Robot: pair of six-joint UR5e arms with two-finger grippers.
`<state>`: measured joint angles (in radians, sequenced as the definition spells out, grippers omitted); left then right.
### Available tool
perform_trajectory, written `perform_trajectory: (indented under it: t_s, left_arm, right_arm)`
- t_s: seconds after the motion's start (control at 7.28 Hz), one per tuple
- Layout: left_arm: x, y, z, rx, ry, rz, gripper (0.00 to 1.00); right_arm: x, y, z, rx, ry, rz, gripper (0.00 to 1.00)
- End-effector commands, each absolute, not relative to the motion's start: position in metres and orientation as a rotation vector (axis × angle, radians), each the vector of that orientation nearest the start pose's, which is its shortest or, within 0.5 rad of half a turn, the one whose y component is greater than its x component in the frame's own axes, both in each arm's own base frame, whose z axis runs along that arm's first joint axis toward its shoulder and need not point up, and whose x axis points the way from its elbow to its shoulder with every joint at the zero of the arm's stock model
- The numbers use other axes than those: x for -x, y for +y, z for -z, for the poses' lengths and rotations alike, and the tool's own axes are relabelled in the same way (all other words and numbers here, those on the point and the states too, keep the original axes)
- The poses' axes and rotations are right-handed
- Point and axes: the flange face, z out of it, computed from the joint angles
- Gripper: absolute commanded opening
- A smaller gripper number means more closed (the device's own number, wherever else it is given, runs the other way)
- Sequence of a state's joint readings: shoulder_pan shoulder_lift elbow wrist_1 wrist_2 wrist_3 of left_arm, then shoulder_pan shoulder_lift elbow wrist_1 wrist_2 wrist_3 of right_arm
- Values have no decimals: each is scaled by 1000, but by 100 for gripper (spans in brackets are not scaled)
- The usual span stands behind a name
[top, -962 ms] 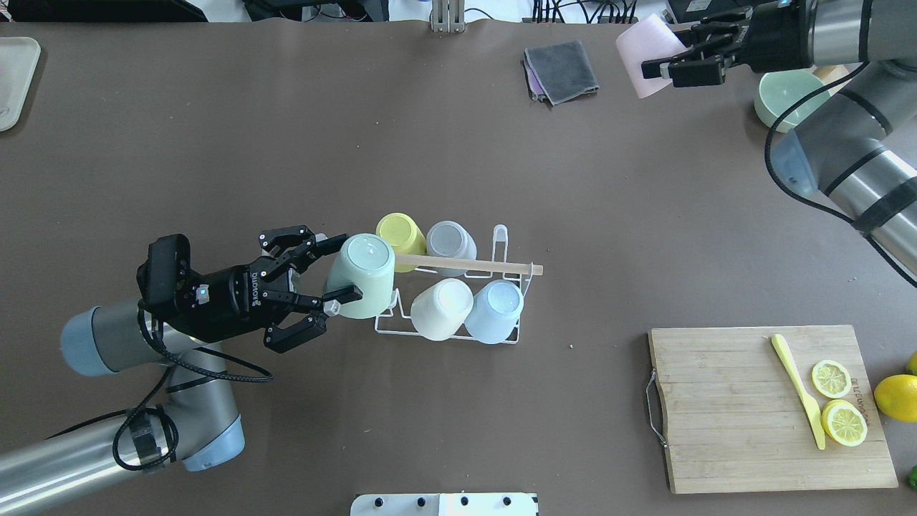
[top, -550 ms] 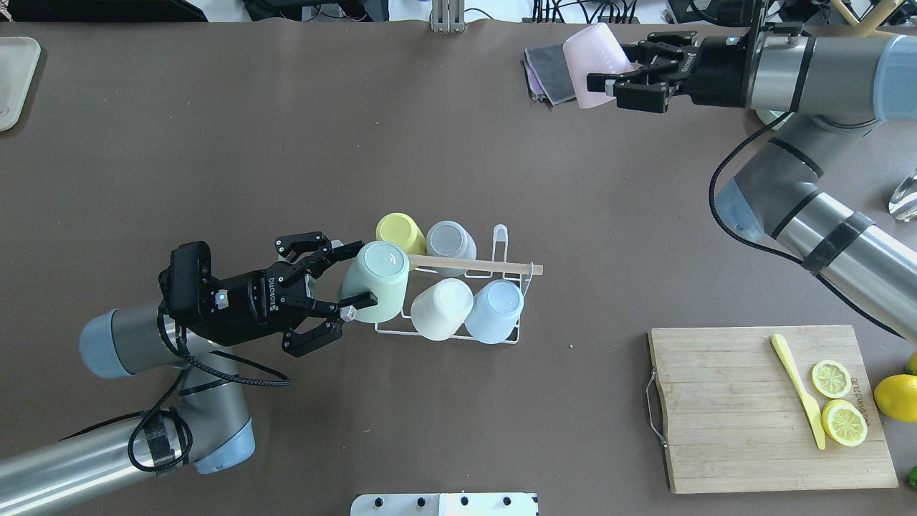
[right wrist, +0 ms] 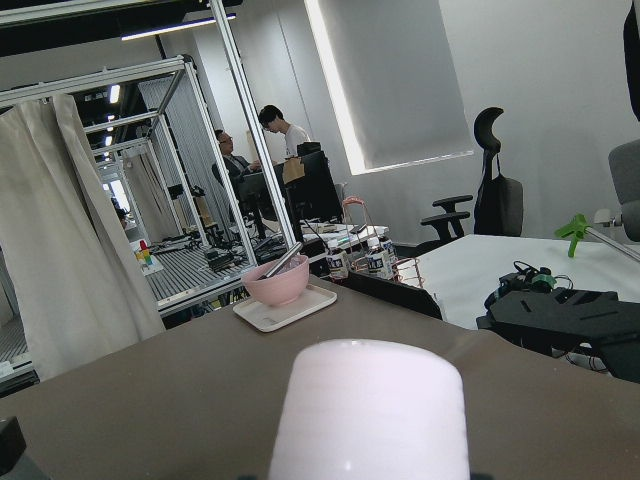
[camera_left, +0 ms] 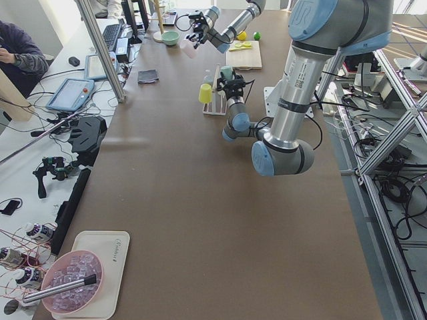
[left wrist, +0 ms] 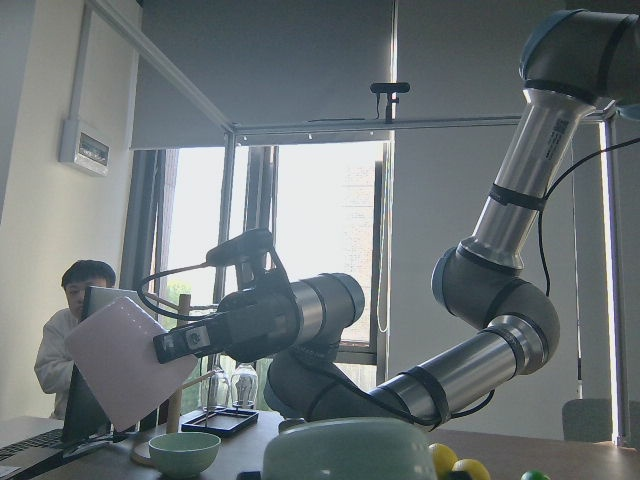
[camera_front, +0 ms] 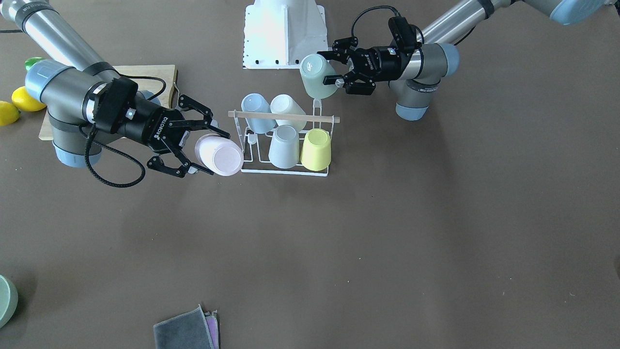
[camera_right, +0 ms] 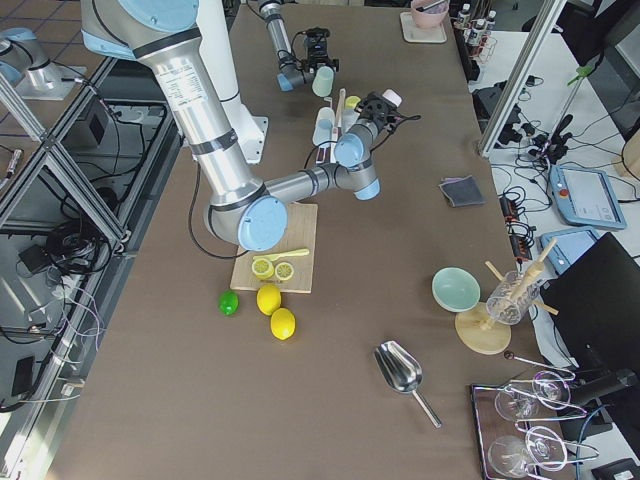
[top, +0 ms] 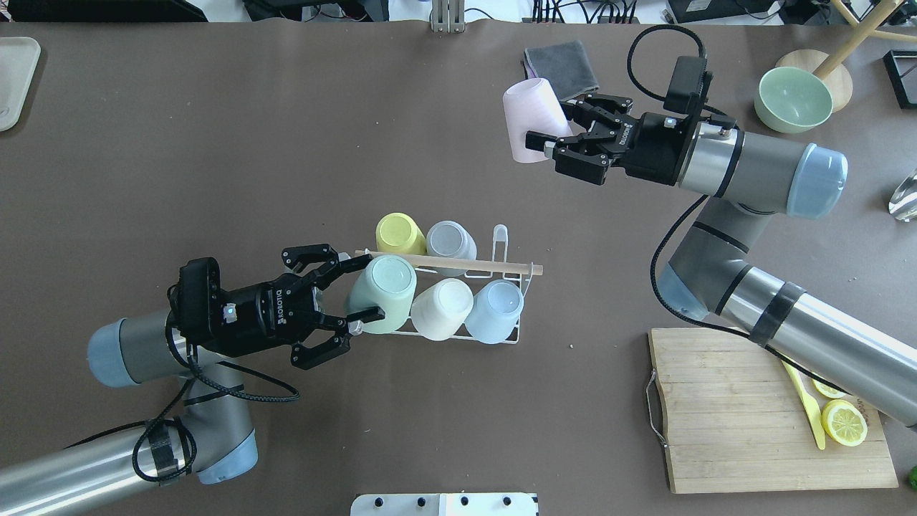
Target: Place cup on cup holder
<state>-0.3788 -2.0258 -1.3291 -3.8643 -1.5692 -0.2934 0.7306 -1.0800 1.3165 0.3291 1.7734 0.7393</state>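
Observation:
The cup holder (top: 501,338), a white wire rack with a wooden rod (top: 473,266) across its top, stands mid-table. On it sit a yellow, a grey, a white and a light blue cup. My left gripper (top: 369,287) is shut on a mint green cup (top: 385,281), held tilted over the rack's left front corner. In the front-facing view that green cup (camera_front: 317,76) hangs above the rack (camera_front: 286,170). My right gripper (top: 548,123) is shut on a pink cup (top: 529,115), held in the air beyond the rack. The pink cup (right wrist: 370,410) shows at the bottom of the right wrist view.
A wooden cutting board (top: 716,408) with a yellow knife and lemon halves lies front right, under the right arm. A grey cloth (top: 562,61) and a green bowl (top: 794,99) are at the far side. A pale tray (top: 14,79) sits far left.
The right arm has swung left and nearer to the rack with the pink cup in its grip. The left gripper has carried the green cup right, closer over the rack.

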Motion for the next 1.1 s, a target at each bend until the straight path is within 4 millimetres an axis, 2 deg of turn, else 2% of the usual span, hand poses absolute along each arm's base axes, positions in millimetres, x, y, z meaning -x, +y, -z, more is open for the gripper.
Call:
perform_trajectory:
  t_s: [0.0,0.14,0.27,0.41,0.69,0.96]
  left_arm:
    - [-465,-322,-322,-1869,1728,-370,0]
    - [-466,-322,-321,-1869,1728,-370,0]
    - [-467,-322,-320,-1869,1731,-369,0]
    - [-473,-315,-321,-1853,1744,-376,0]
    - [-475,-314,-323,-1848,1742,-379,0]
    - [-470,-322,-324,-1858,1726,-370,0]
  right_arm:
    - [405,-466,-319,-1492,-1569,288,38]
    - [422,-453,-328,-1502,-1531,346,38]
    - [442,-438,-330,-1518,-1511,397,37]
    - [451,-428,-326,-1557,-1485,446,37]
    - [448,-425,-322,-1616,-1451,478,37]
    - [447,-426,-325,-1635,-1423,495,37]
